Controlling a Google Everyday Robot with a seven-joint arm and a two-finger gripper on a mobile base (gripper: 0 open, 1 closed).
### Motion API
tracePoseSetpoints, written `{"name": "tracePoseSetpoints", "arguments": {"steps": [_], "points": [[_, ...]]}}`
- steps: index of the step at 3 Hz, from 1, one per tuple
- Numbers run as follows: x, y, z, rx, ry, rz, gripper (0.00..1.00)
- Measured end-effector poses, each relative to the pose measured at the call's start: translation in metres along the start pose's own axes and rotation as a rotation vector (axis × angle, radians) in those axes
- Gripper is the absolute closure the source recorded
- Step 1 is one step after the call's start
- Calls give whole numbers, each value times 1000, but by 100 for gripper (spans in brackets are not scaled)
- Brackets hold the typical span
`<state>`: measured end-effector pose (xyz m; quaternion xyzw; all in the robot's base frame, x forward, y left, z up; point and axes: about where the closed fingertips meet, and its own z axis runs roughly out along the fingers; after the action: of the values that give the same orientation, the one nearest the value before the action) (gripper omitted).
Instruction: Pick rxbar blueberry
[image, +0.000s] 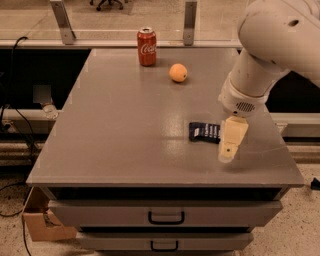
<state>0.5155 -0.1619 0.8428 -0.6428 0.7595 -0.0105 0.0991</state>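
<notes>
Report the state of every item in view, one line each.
rxbar blueberry: lying flat on the table, right end hidden behind the pincer.
pincer: down at the bar's right end, contact unclear.
soda can: upright, far edge.
orange: resting right of the can.
drawers: both shut.

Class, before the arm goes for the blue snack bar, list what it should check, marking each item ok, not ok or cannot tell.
1. The rxbar blueberry lies flat on the table: ok.
2. The gripper is at the bar's right end: ok.
3. Gripper height above the bar: cannot tell.
4. The red can and the orange stand well apart from the bar: ok.
5. The bar is away from the table's edge: ok.
</notes>
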Motion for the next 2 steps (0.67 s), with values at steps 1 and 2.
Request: {"name": "tracePoseSetpoints", "arguments": {"steps": [1,2], "points": [[-2,-3,17,-38,14,-10,0],[-4,-5,24,-57,16,-18,16]]}}
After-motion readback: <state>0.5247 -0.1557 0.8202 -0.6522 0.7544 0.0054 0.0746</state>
